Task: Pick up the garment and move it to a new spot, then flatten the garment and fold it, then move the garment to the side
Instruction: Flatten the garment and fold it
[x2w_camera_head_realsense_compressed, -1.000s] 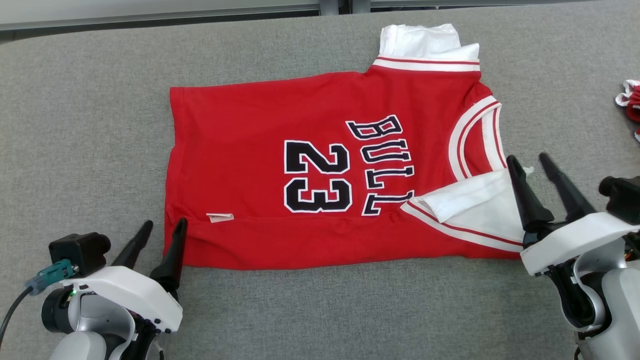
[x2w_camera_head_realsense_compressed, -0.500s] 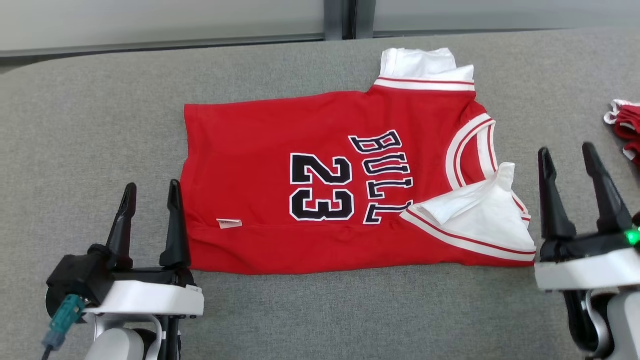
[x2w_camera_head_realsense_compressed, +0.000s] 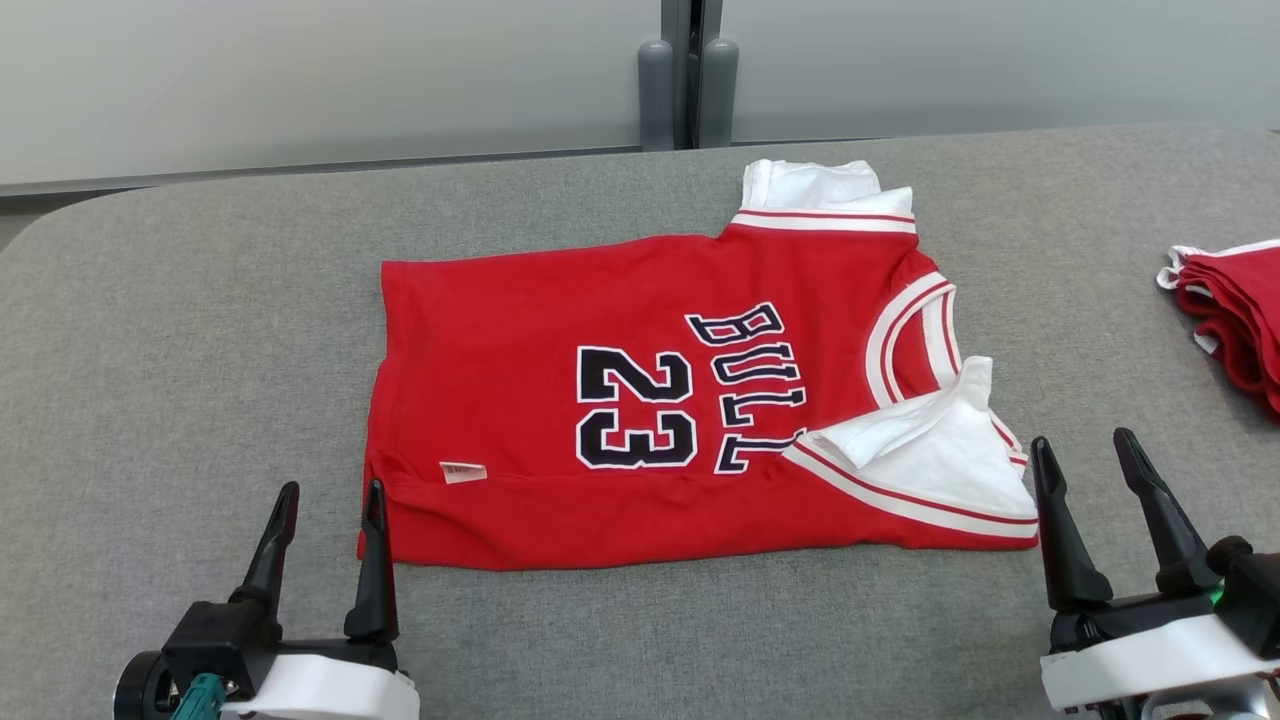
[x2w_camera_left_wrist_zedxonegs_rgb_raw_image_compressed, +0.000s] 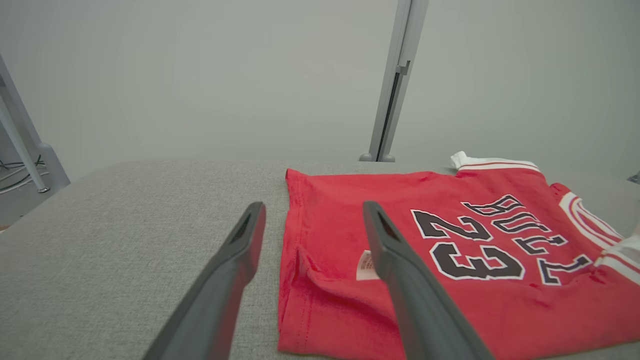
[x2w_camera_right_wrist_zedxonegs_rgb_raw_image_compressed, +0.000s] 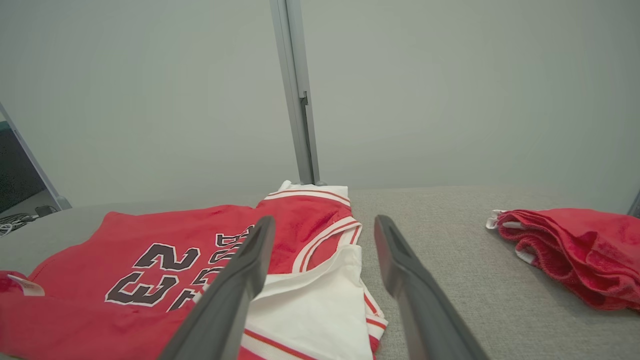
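The garment (x2w_camera_head_realsense_compressed: 560, 330), a red jersey with white trim and black "23" lettering, lies partly folded on the grey table, its near long edge turned over and white lining showing at the right end. It also shows as the garment (x2w_camera_left_wrist_zedxonegs_rgb_raw_image_compressed: 450, 280) in the left wrist view and the garment (x2w_camera_right_wrist_zedxonegs_rgb_raw_image_compressed: 165, 240) in the right wrist view. My left gripper (x2w_camera_head_realsense_compressed: 332, 495) stands open just off the jersey's near left corner, holding nothing. Off the near right corner my right gripper (x2w_camera_head_realsense_compressed: 1085, 448) is open and empty too.
A pile of red cloth (x2w_camera_head_realsense_compressed: 1235, 310) lies at the table's right edge, seen as the pile (x2w_camera_right_wrist_zedxonegs_rgb_raw_image_compressed: 575, 250) in the right wrist view. A grey partition post (x2w_camera_head_realsense_compressed: 685, 75) stands behind the table's far edge. Bare grey table (x2w_camera_head_realsense_compressed: 180, 330) extends left of the jersey.
Both grippers have opened wide and drawn back toward me from the jersey's near corners. The head camera has tilted up, so the whole scene sits lower in the picture.
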